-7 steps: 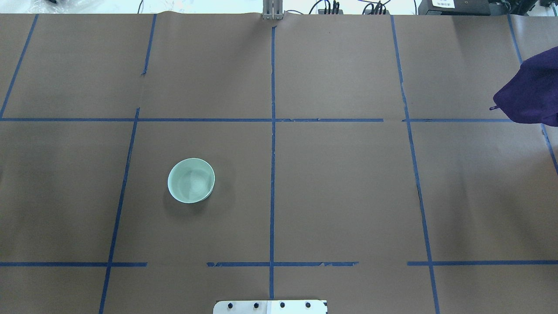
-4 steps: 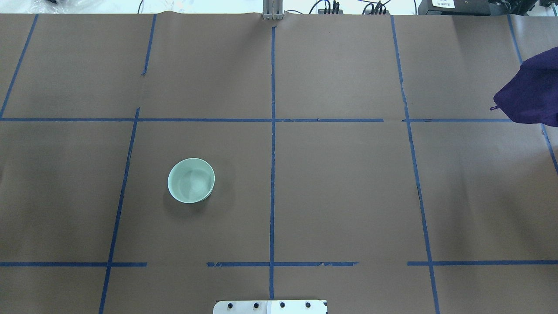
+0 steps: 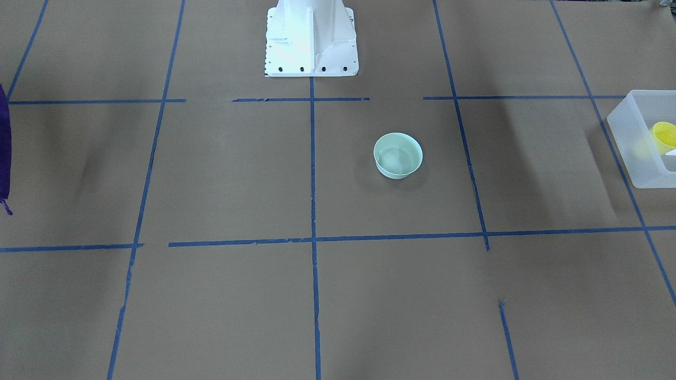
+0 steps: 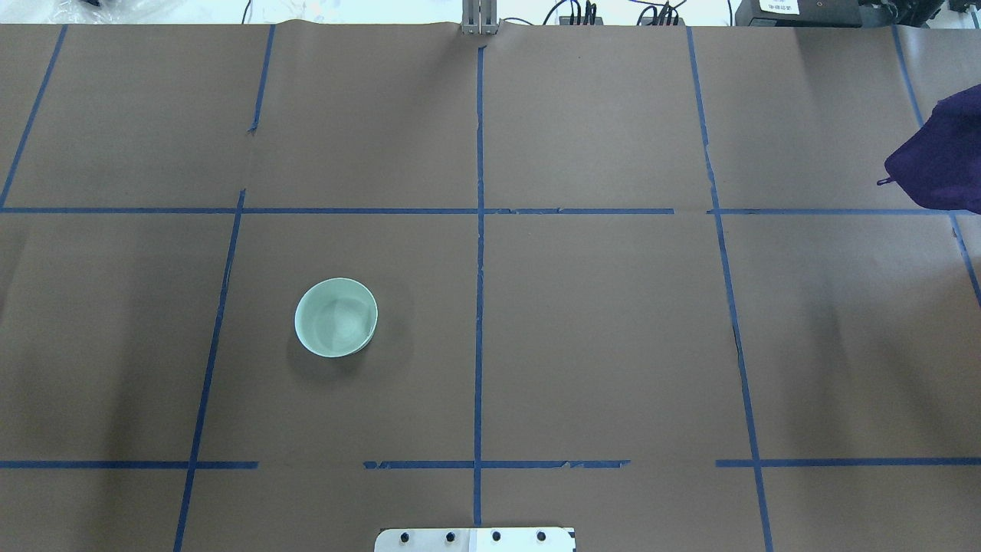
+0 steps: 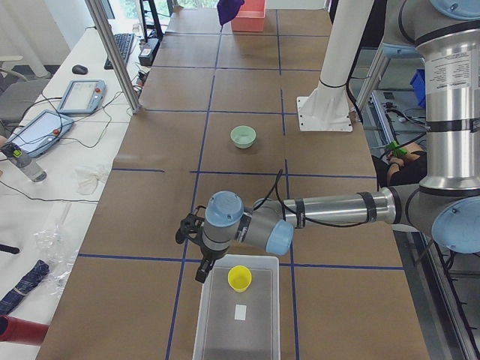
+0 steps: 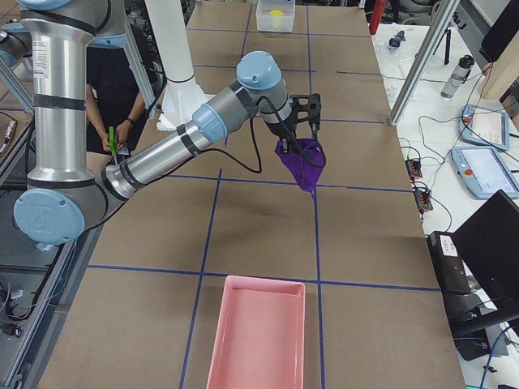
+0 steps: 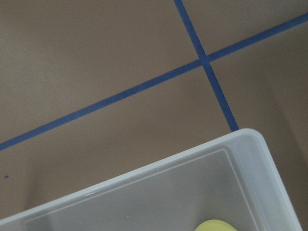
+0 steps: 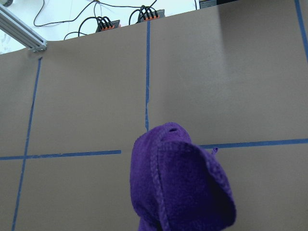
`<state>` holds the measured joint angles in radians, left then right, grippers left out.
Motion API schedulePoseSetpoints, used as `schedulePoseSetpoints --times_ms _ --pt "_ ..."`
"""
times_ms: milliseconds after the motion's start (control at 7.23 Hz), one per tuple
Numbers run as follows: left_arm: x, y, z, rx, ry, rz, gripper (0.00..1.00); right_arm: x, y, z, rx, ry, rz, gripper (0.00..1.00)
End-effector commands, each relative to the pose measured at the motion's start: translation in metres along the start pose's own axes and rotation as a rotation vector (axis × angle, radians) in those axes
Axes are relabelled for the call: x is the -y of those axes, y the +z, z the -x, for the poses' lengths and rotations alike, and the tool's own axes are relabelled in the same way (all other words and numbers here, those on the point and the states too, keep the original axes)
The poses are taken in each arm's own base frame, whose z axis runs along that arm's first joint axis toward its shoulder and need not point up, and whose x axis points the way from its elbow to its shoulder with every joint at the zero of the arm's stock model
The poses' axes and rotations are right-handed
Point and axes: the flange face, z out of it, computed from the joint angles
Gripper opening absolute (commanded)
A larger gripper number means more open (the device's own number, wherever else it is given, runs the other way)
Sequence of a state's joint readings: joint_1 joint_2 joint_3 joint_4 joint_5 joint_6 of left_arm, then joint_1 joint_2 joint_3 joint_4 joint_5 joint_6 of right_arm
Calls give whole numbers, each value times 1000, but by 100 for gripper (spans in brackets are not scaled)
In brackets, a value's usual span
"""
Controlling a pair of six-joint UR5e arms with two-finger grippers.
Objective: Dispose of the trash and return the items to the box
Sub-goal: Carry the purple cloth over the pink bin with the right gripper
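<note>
— Where is the yellow cup?

— Inside the box, near the box's end that faces the middle of the bench. A small white slip lies on the box floor just beyond it. The box itself sits at the bench's end on the robot's left.

— And the left tool?

— It hangs at the corner of the box, by the rim, with the arm stretched low across the bench. It shows only in the left side view, so I cannot tell whether its jaws are apart or together. Its wrist camera sees one rounded box corner, the edge of the cup and a crossing of the blue tape lines.

— What else is on the bench?

— A pale green bowl stands alone in a middle square, well apart from the box, rim up.

— The right side?

— A purple cloth hangs down from the right tool, over the bench's far right part. The tool's jaws are nearly closed where the cloth begins, pinching it. A pink tray lies at that end of the bench, apart from the cloth.
</note>
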<state>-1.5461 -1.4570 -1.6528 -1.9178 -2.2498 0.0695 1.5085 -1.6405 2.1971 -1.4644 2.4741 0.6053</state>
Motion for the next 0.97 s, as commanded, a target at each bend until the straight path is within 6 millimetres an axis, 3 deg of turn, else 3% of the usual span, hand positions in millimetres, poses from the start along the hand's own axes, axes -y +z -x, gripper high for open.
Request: schedulePoseSetpoints --times_ms 0,138,415,553,830 --pt "64 -73 -56 -13 -192 -76 100 5 9 -53 -111 -97 -14 0" --pt "78 -77 -77 -54 -224 -87 100 9 10 -93 -162 -155 -11 0" --pt "116 -78 -133 -169 -241 -82 100 -6 10 -172 -288 -252 43 0" --pt "138 -71 -171 -206 -263 -75 100 -11 -7 -215 -315 -304 76 0" --pt "139 -37 -237 -295 -281 -62 100 -22 -24 -258 -386 -359 163 0"
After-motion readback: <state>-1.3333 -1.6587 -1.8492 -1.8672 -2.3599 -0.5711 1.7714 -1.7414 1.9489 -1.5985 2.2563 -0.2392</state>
